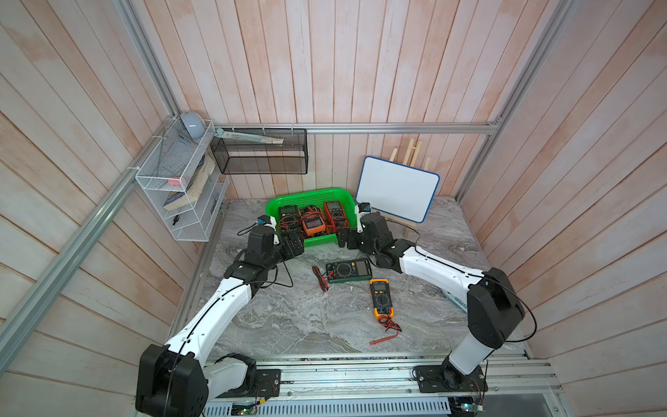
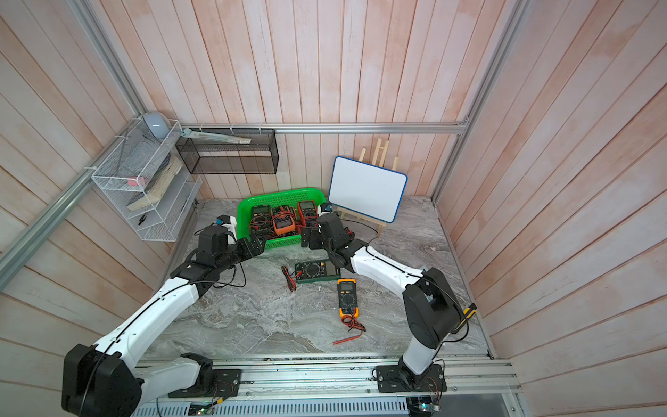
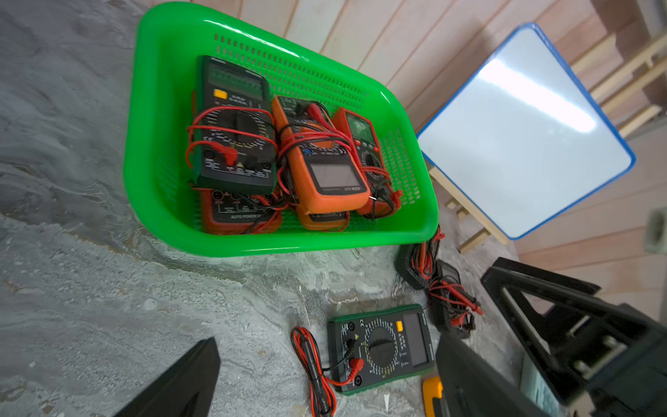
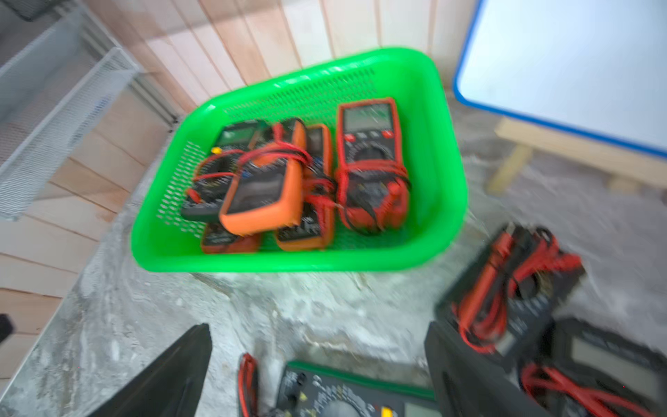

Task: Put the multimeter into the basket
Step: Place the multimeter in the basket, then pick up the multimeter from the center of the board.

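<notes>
Right tool (image 1: pixel 345 238) gapes wide, empty, hovering at the near right corner of the basket (image 1: pixel 319 241). Left tool (image 1: pixel 293 245), wide and empty too, sits at its near left corner. Green multimeter (image 1: pixel 349 270) lies flat on the table (image 1: pixel 288 317), just short of both tools, outside the basket.

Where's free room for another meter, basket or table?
Basket: bare strip between the meters and its back wall; middle is stacked. Table: wide bare patch between the yellow meter and the left arm. Crowded: black meter and leads between basket and whiteboard.
</notes>
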### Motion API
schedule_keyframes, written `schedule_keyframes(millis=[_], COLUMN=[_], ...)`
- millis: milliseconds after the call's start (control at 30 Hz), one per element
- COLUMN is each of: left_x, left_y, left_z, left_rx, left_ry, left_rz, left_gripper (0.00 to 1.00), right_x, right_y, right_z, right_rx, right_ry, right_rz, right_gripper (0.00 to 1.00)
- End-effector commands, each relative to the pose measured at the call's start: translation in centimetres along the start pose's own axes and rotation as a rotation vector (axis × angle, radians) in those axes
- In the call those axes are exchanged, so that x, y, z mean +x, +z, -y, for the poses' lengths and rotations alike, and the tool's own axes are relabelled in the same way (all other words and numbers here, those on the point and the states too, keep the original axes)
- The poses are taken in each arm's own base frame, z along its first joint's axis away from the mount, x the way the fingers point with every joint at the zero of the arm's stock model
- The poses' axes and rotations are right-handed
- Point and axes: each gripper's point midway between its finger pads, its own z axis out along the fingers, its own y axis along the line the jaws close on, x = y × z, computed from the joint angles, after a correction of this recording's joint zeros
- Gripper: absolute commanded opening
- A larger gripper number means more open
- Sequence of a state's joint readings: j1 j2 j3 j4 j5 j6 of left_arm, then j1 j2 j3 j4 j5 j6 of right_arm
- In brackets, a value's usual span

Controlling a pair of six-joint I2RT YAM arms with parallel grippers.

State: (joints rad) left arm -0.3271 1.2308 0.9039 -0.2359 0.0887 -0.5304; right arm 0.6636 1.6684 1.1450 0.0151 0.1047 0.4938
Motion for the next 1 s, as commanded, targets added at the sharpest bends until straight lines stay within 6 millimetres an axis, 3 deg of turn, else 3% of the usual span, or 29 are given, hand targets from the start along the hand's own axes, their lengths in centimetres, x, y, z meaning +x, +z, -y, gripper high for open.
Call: schedule_keyframes(millis=[0, 167, 300, 500, 700, 967], left_x=[0.0, 2.4, 4.0, 5.4, 4.5, 3.0], left_y=[1.5, 5.1, 7.9, 11.4, 10.5, 7.9], left_z=[2.1, 5.5, 8.1, 9.7, 9.5, 7.3], left_rx=[0.028, 0.116, 0.160, 0.192, 0.179, 0.144], left_ry=[0.166, 0.318, 0.411, 0.421, 0.361, 0.278], left_rz=[0.003, -0.092, -0.158, -0.225, -0.167, -0.099], left_gripper=[1.00, 1.00, 1.00, 1.00, 1.00, 1.00], right_x=[2.1, 4.8, 5.6, 6.5, 7.7, 8.8], right_y=[-0.5, -1.3, -1.7, -1.0, 0.5, 3.4], right_z=[2.1, 4.9, 6.2, 6.9, 6.6, 5.9], right_rx=[-0.011, 0.012, 0.010, -0.011, -0.034, -0.067], right_ry=[0.109, 0.172, 0.209, 0.241, 0.248, 0.255], right_rz=[-0.028, -0.072, -0.082, -0.111, -0.158, -0.231], right_gripper=[0.98, 0.98, 0.98, 0.98, 0.98, 0.98])
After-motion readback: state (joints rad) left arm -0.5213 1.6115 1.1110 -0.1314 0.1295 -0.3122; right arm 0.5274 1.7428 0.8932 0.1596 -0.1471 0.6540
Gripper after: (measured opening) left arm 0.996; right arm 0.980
